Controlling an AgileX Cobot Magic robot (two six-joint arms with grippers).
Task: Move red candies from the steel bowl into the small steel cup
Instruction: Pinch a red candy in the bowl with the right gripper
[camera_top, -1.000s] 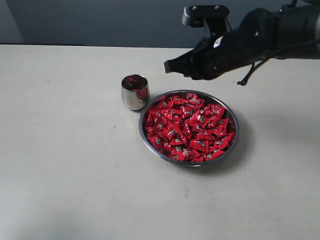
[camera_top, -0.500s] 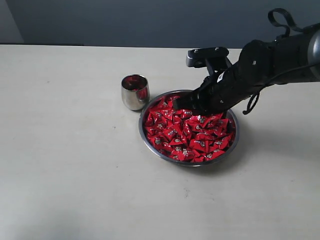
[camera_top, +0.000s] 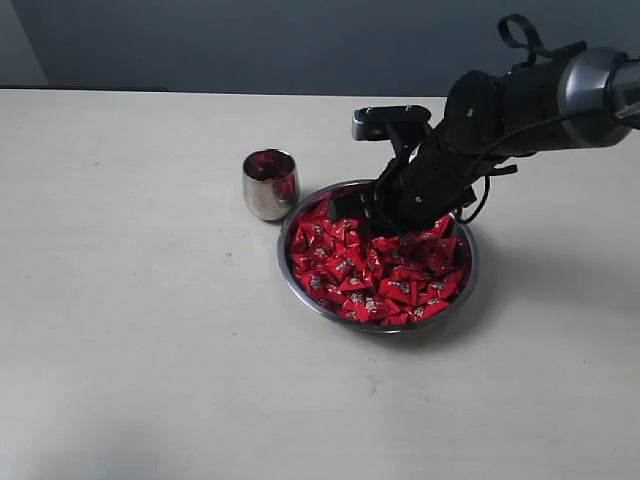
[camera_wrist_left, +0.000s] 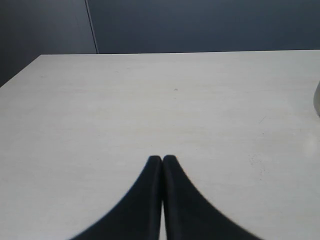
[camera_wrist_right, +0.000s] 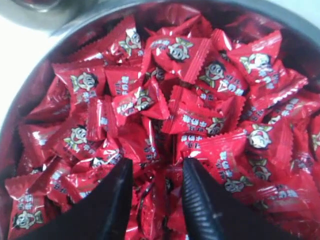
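right gripper (camera_wrist_right: 156, 172): spread, tips among red candies (camera_wrist_right: 200, 75) in steel bowl (camera_top: 380, 327) | left gripper (camera_wrist_left: 162, 160): pressed together

Right arm (camera_top: 520, 100) angled down (right fingers (camera_wrist_right: 114, 200) parted); left fingers (camera_wrist_left: 145, 200) pressed together

Looks like a robotics lab — bare pale table (camera_top: 150, 350), plain dark wall (camera_top: 200, 40), black robot arm (camera_top: 530, 95).

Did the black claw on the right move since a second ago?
Yes. The right gripper came down from above the steel bowl into the red candies; the small steel cup stayed put.
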